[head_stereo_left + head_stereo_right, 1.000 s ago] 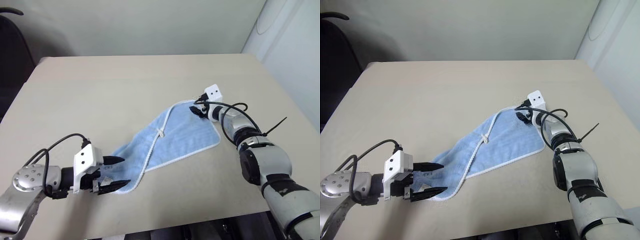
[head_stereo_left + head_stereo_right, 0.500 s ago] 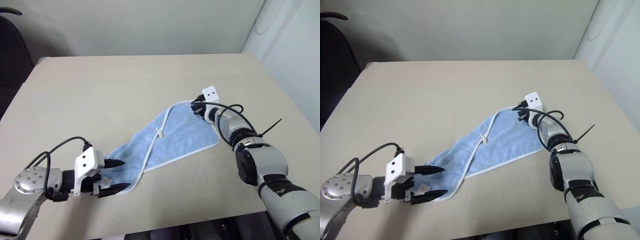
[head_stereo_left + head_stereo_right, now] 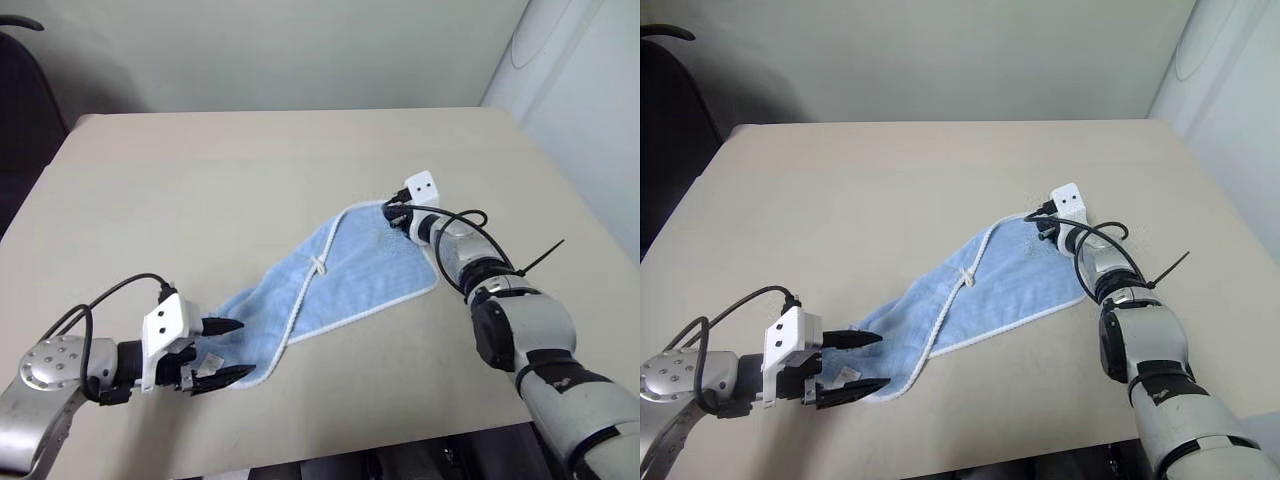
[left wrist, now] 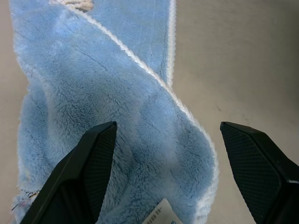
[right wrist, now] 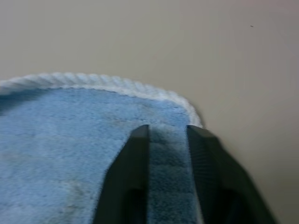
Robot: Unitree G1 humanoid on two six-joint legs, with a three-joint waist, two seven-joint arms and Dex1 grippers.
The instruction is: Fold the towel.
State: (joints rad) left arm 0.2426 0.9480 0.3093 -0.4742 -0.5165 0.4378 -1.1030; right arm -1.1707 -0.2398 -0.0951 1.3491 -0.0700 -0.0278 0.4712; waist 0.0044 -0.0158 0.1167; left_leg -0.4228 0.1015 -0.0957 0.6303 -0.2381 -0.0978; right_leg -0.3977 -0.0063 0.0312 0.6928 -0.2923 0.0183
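Now the right hand [image 5: 167, 140] has its fingers apart at the towel [image 3: 345, 275] corner.

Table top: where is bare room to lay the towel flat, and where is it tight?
The table is bare across its far half, beyond the towel, and along its left side. It is tight on the near strip: the left gripper sits at the towel's near end, the right gripper at its far corner.

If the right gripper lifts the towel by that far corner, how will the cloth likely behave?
The towel is probably floppy: it already lies twisted and creased, so it should drape and hang. Its fluffy terry pile suggests light weight and decent grip for the right gripper, whose fingers stand a little apart over the flat cloth.
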